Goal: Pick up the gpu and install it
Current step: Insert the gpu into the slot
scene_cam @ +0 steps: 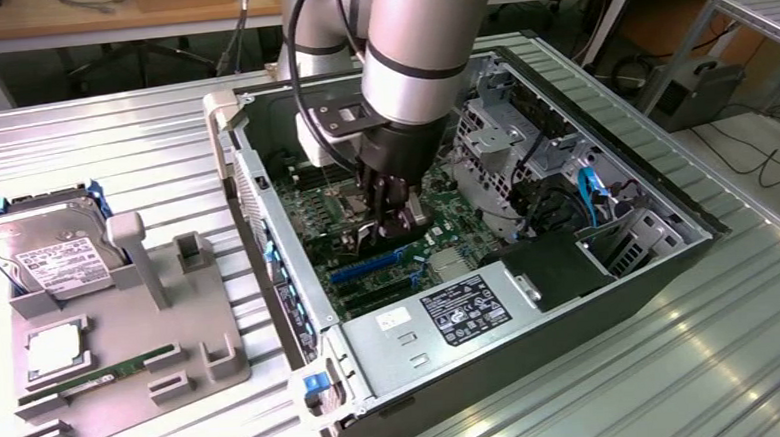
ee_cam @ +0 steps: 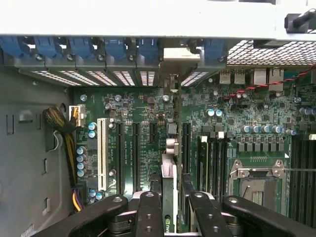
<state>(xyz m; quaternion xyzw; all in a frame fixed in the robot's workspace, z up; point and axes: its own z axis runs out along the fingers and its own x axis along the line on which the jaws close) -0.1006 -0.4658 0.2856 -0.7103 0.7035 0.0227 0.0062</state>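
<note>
We see the fingers (ee_cam: 149,210) clenched on the gpu (ee_cam: 169,190), which stands on edge between them, its thin side toward the wrist camera. The card hangs over the middle of the motherboard (ee_cam: 143,111), among the long black slots and apart from the white slot (ee_cam: 101,153); we cannot tell whether it touches a slot. All this is inside the open case (scene_cam: 609,302), lying on the ribbed metal surface (scene_cam: 679,384). Near the surface's edge at the exterior view's left, a tray (scene_cam: 169,335) carries a hard drive (scene_cam: 52,256) and a memory stick (scene_cam: 98,377).
</note>
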